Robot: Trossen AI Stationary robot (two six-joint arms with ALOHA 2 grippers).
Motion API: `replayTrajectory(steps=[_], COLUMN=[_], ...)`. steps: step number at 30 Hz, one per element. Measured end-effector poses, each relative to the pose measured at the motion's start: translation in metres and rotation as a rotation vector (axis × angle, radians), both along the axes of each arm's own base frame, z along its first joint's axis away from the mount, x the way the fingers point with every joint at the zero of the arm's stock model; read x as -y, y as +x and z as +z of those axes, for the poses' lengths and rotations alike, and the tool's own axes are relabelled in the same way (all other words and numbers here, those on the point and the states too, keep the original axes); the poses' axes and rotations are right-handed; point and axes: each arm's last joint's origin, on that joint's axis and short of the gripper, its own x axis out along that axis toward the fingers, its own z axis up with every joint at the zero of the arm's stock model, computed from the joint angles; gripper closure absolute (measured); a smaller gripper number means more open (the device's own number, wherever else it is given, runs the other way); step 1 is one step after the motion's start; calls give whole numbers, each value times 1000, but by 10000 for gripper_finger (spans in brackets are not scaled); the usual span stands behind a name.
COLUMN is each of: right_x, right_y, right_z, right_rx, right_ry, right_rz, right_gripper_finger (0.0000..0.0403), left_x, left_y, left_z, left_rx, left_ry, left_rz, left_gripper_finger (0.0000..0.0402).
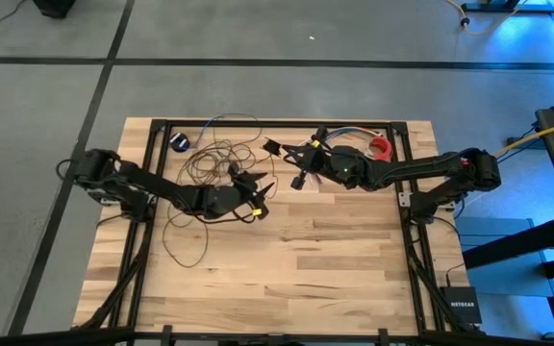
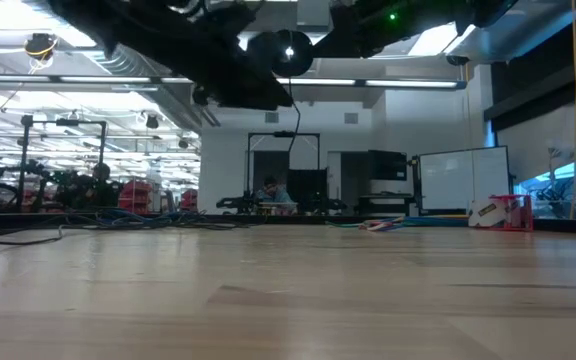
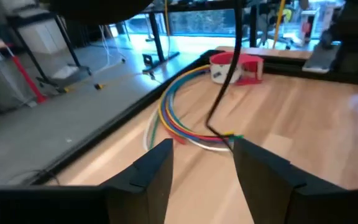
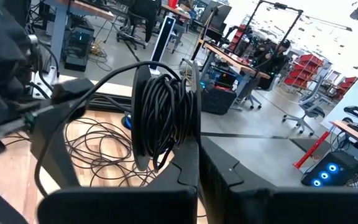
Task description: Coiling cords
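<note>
up above the table's far middle, the right gripper [image 4: 194,163] is clamped on a wound bundle of the cords [image 4: 163,115], which stands upright between its fingers. the left gripper [image 3: 201,168] hangs just beside it, its fingers spread apart and holding nothing, a single dark strand dropping in front of them. more of the cords sprawl in loose loops on the wooden table [image 1: 335,259] at its far left, ending in a small black puck [image 1: 182,141]. multicoloured wires [image 3: 179,121] and a red tape roll [image 3: 236,67] lie far right.
</note>
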Motion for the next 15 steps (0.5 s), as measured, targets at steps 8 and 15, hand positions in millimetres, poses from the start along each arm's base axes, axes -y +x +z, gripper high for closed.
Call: replayTrajectory(steps=[8, 15], right_x=[0, 0], right_y=[0, 0], right_z=[0, 0], right_rx=[-1, -4], right_ry=[0, -5], right_rz=[0, 0], right_gripper_finger=[398, 398], left_x=[-16, -16], left_y=[7, 10], left_z=[-5, -1], left_rx=[2, 21], left_ry=[37, 61], left_rz=[15, -79], left_gripper_finger=[245, 273])
